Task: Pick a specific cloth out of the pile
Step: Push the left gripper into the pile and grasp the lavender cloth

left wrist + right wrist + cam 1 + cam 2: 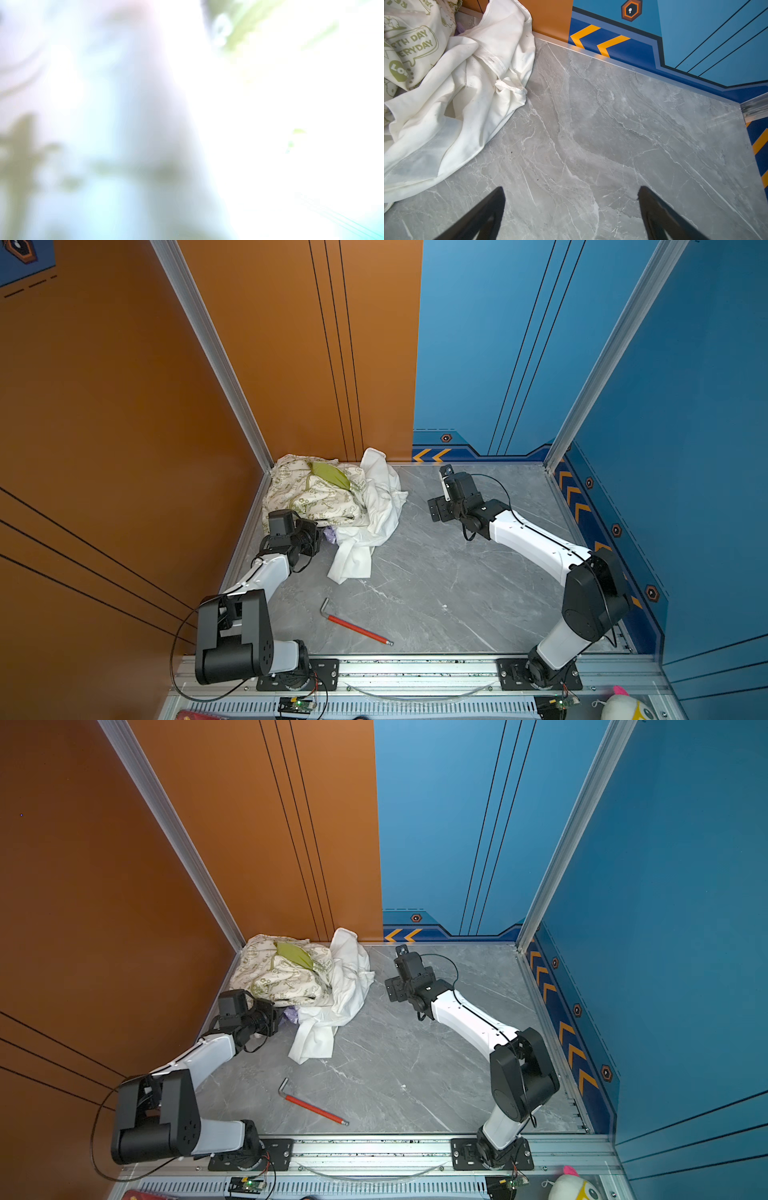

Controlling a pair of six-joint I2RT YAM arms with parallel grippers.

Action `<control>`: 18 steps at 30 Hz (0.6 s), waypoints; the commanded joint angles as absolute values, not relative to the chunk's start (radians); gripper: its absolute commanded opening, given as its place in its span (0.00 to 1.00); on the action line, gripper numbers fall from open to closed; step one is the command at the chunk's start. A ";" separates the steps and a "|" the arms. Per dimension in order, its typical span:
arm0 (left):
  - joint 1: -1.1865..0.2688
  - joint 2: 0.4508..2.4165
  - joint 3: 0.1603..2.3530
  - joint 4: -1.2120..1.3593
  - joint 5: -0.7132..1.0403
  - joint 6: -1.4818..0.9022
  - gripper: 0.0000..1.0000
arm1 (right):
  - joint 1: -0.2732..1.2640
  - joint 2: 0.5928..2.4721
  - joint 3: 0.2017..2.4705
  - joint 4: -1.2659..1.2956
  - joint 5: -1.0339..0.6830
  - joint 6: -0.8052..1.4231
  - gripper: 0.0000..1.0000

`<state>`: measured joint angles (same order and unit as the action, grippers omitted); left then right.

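In the far left corner of the grey marble table, the pile sits pressed against the orange wall. A cream printed cloth carries an olive-green piece on top, and a white cloth spills towards the middle of the table.

The cloth, lilac, shows only as a small bunch at the pile's near edge, tucked under the cream and white fabric. The left gripper has its jaws closed on that bunch. Its wrist view is a washed-out blur.

The right gripper hangs over bare table beside the white cloth, jaws spread wide and holding nothing.

Green print on the cream cloth reads in part "RTH DAY" and "ERYDAY" in the right wrist view; the rest is folded away.

A red-handled hex key lies alone near the front edge, well apart from the pile. The table's middle and right lie open as far as the blue wall with its yellow chevrons.
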<state>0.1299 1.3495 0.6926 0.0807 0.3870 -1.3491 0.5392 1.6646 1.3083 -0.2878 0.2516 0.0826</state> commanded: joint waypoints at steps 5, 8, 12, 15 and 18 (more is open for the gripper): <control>0.103 1.223 0.810 -0.143 0.281 -1.239 0.00 | 0.523 1.684 1.364 -0.317 0.210 0.086 1.00; 0.094 1.194 0.850 -0.206 0.257 -1.217 0.00 | 0.518 1.687 1.365 -0.311 0.214 0.102 1.00; 0.083 1.178 0.913 -0.268 0.236 -1.194 0.00 | 0.506 1.689 1.366 -0.299 0.209 0.130 1.00; 0.070 1.178 0.984 -0.320 0.216 -1.146 0.00 | 0.495 1.689 1.370 -0.299 0.211 0.159 1.00; 0.058 1.186 1.076 -0.375 0.191 -1.093 0.00 | 0.481 1.692 1.375 -0.299 0.198 0.187 1.00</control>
<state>0.0692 1.2068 0.9775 -0.3313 0.2306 -1.1767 0.4942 1.6741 1.3407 -0.2962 0.2104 0.1371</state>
